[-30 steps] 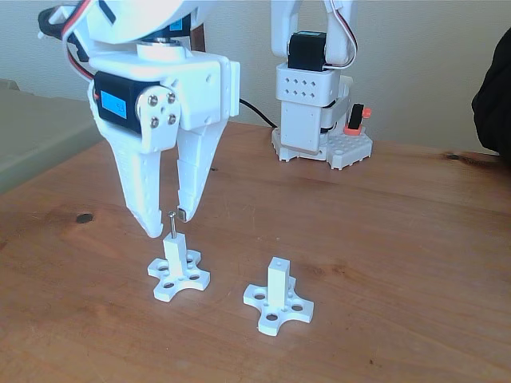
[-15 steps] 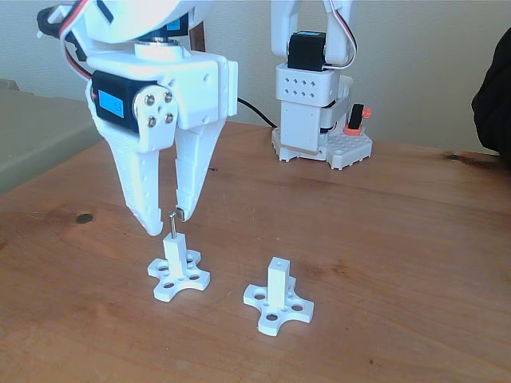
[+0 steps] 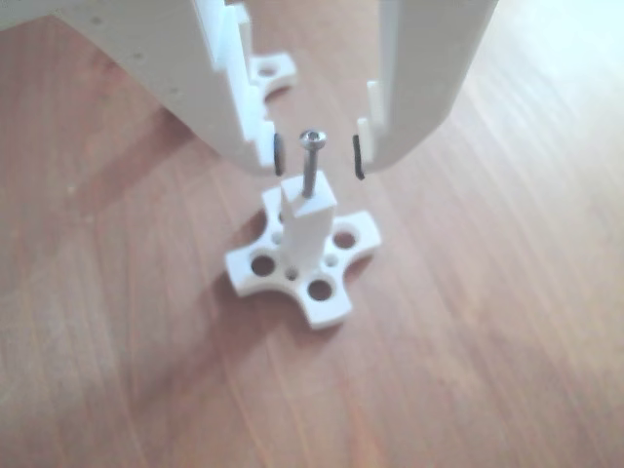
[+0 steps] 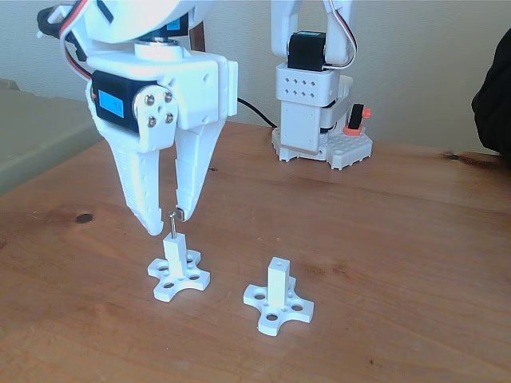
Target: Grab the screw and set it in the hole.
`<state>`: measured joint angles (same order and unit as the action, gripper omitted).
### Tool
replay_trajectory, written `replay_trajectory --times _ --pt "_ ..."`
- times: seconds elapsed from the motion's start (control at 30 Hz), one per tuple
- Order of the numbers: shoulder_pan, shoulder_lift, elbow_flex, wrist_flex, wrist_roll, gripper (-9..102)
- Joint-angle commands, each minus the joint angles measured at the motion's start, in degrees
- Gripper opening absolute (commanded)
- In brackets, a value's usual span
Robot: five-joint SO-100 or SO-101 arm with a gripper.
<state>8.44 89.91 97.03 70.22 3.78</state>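
Item: screw [image 3: 310, 164], silvery, stood upright with its tip in the hole at the top of the left white post [image 3: 304, 226]; head proud of the post.

Claw [image 3: 317, 156]: parted, a finger on either side of the screw head, neither seen touching.

Risk: screw judged shallowly seated; it could be tipped out if brushed by a finger on withdrawal.

Second post [image 4: 277, 285] on table [image 4: 399, 263]: hole unfilled.
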Motion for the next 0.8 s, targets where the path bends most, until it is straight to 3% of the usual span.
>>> replay_trajectory --times 0.0,0.77 --pt "-0.7 0.8 -4.2 -0.8 -0.6 8" --pt "-0.7 0.4 -4.4 -1.2 -0.9 5"
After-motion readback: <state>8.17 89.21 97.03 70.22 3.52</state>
